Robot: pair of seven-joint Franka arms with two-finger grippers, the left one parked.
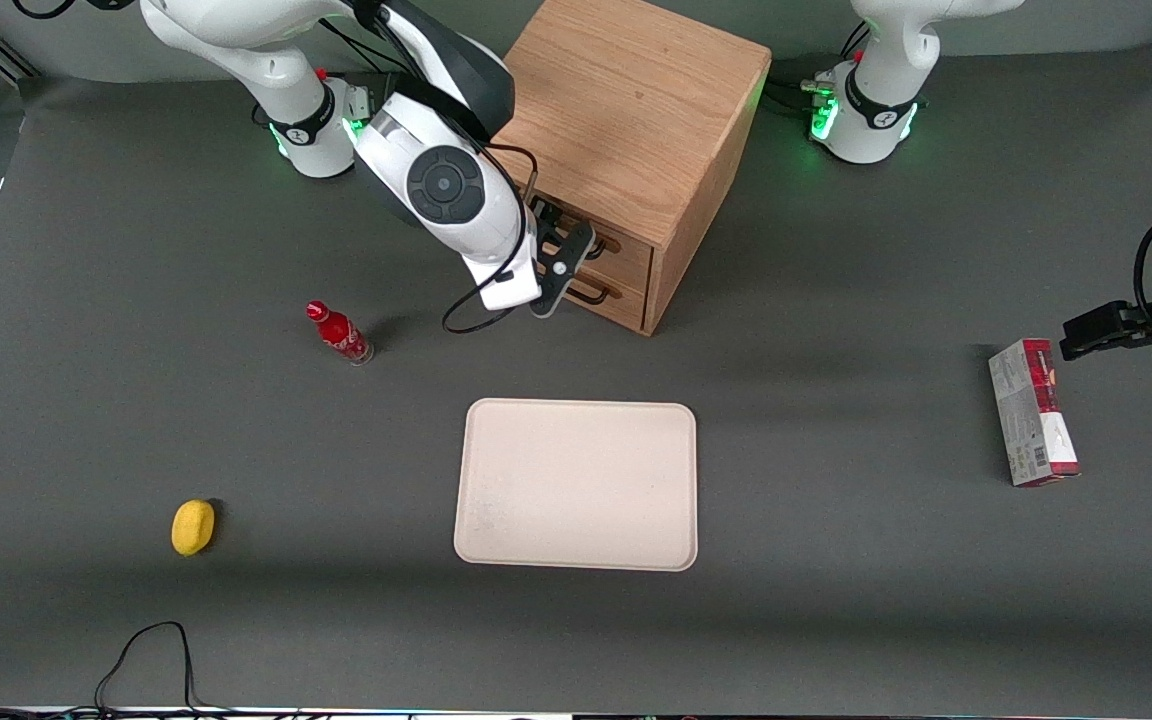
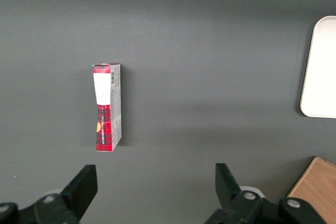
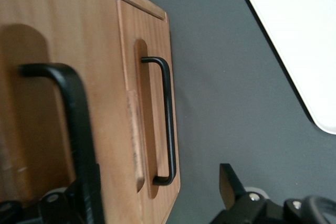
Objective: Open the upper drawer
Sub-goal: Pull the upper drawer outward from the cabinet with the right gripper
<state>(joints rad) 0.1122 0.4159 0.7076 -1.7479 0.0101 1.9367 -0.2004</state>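
Observation:
The oak cube cabinet (image 1: 626, 100) stands at the back of the table with its two drawer fronts facing the front camera. The upper drawer (image 1: 628, 258) looks shut or nearly so. Its black bar handle (image 3: 79, 129) lies close against one finger of my right gripper (image 3: 142, 192). The gripper (image 1: 561, 262) is right in front of the drawer fronts, open and holding nothing, with one black fingertip (image 3: 229, 179) apart from the wood. The lower drawer (image 1: 624, 302) and its own black handle (image 3: 168, 119) show just below.
A cream tray (image 1: 576, 485) lies nearer the front camera than the cabinet. A red bottle (image 1: 338, 333) and a yellow object (image 1: 193, 527) lie toward the working arm's end. A red and white box (image 1: 1033, 412) lies toward the parked arm's end.

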